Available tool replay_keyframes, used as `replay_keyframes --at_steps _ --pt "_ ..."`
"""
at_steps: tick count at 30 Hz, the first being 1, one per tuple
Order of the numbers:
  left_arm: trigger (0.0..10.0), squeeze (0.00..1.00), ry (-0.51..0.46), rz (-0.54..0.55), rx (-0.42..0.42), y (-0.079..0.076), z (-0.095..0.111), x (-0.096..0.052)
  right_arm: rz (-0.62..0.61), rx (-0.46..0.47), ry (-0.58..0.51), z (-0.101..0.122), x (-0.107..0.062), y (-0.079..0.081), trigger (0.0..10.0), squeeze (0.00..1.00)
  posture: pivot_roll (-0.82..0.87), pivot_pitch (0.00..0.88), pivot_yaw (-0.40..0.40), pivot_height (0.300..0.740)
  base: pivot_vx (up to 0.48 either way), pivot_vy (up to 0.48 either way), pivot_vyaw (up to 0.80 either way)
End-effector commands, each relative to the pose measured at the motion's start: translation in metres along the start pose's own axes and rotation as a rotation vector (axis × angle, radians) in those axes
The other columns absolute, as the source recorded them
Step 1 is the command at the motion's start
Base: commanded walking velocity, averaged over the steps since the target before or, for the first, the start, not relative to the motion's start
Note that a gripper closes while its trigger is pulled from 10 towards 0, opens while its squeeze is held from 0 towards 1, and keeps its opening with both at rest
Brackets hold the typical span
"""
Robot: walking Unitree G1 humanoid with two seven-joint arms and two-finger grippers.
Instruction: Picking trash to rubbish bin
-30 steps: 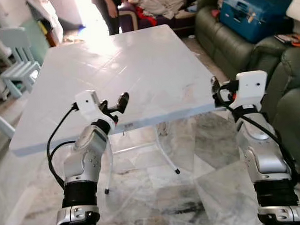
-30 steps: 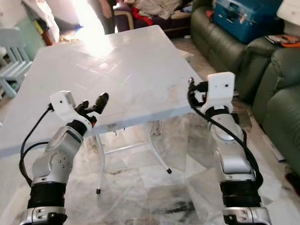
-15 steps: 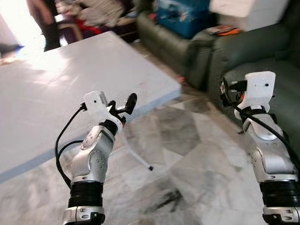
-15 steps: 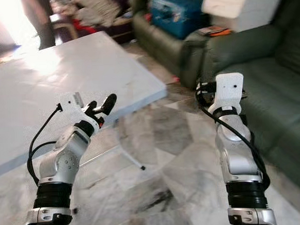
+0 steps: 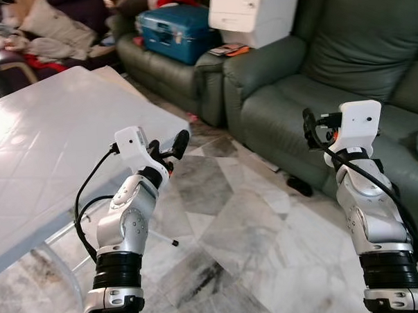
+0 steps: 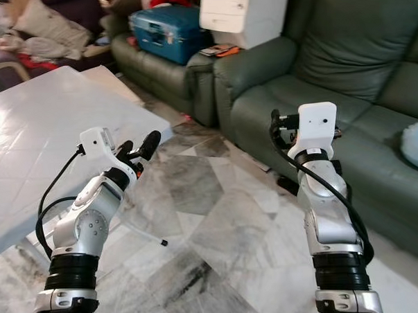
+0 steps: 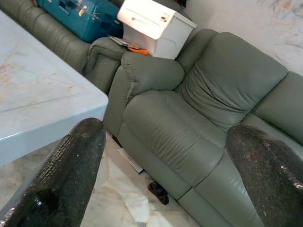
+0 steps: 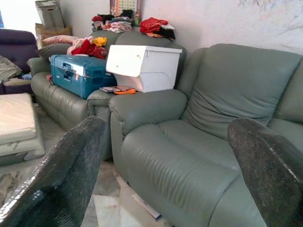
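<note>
Swinging right since a second ago, so the tabletop is sliding to 9 o'clock and the green sofa is filling 1 o'clock. Both left gripper and right gripper fingers are spread wide, holding nothing. I'm still hunting trash; maybe that dark shoe at 3 o'clock, no bin yet.

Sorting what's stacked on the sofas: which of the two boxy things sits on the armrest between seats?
The white box, perched on the green sofa's armrest. The blue case instead lies on the seat of the farther sofa.
</note>
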State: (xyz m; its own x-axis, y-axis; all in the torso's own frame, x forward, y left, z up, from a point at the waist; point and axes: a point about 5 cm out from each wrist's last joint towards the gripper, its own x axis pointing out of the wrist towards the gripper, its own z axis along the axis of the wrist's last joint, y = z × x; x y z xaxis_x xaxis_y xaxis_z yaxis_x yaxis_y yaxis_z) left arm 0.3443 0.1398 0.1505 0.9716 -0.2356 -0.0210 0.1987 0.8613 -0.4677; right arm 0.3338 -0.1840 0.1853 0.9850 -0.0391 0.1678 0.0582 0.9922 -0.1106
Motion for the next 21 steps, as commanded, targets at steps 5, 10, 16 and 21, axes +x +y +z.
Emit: replay_keyframes --at_steps 5,10,16,21 --pt "10.0 0.0 -0.011 0.005 0.017 -0.0001 0.0043 0.0016 0.011 -0.006 -0.024 0.0072 0.0027 0.0005 10.0 0.0 -0.12 0.0 0.059 0.74 0.0 0.0 -0.68" --pt "10.0 0.0 -0.016 0.005 0.023 0.0002 0.0047 0.0018 0.008 -0.01 -0.027 0.0075 0.003 0.0001 10.0 0.0 -0.13 0.0 0.059 0.74 0.0 0.0 -0.3" --pt "10.0 0.0 -0.033 -0.003 0.034 -0.0004 0.0068 0.0021 0.009 -0.012 -0.028 0.0078 0.003 -0.0002 10.0 0.0 -0.13 0.0 0.059 0.74 0.21 0.0 0.0" --pt "10.0 0.0 -0.025 -0.003 0.033 -0.0009 0.0049 0.0013 0.007 -0.012 -0.027 0.0077 0.0022 -0.0007 10.0 0.0 -0.13 0.0 0.059 0.74 0.378 0.196 0.0"
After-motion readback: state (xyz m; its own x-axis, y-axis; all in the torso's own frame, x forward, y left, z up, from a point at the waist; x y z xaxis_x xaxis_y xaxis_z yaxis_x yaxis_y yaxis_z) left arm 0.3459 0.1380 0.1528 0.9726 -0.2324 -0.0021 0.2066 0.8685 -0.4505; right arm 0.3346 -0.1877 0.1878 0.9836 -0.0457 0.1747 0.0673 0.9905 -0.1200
